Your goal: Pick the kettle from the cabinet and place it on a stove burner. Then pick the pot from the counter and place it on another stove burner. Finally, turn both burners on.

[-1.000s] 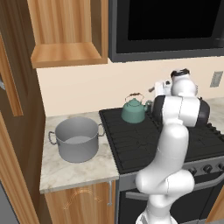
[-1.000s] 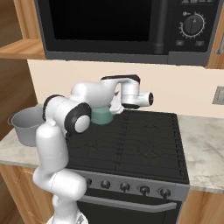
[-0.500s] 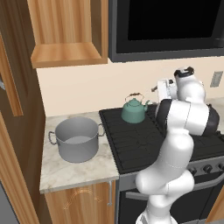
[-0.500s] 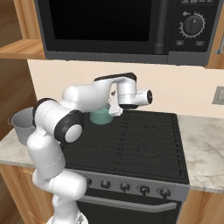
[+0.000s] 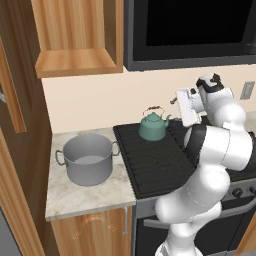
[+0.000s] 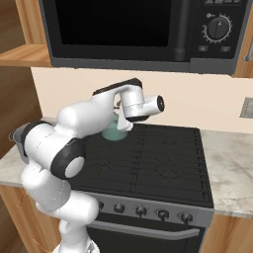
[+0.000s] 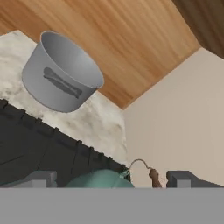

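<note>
The kettle sits on the stove's back-left burner. The fingers hang spread and empty above it. Next: move down to the kettle's handle.

Kettle in my right base view: mostly hidden behind arm, only teal base visible. Kettle in hand view: lower body cut off at bottom. Pot in right base view: sliver at left, rest behind arm. Stove knobs in left base view: partly covered by arm. Knob markings too small for me to read.
</note>
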You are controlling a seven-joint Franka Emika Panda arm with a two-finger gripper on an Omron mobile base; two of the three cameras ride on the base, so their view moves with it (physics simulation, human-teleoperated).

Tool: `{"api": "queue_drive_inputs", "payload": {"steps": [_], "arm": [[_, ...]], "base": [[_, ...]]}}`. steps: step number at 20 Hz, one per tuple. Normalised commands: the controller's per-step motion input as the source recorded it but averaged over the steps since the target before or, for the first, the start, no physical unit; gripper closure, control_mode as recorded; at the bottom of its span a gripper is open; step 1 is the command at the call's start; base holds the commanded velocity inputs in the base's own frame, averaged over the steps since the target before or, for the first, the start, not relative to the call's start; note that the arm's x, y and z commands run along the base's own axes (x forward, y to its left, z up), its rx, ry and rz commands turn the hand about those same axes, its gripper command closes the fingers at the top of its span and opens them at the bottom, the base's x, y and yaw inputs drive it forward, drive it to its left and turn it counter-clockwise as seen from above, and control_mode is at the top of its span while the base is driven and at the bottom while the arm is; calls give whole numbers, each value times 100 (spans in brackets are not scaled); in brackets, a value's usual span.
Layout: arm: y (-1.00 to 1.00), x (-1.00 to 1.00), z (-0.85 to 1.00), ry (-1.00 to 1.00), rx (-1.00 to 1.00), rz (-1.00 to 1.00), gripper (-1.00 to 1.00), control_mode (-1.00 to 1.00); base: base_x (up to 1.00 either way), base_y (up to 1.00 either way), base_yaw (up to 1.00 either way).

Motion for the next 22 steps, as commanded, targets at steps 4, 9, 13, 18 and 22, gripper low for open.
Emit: {"api": "queue_drive_inputs", "payload": {"steps": [4, 9, 13, 18, 22], "arm": [[35, -26, 18, -9, -14, 9, -100, -100], [38, -27, 14, -8, -15, 10, -100, -100], [39, -29, 2, -6, -16, 10, -100, -100], [36, -36, 0, -6, -16, 8, -100, -100], [37, -40, 0, -6, -17, 7, -100, -100]], "base": [[0, 0, 0], [0, 0, 0], [0, 0, 0], [0, 0, 0], [0, 0, 0]]}}
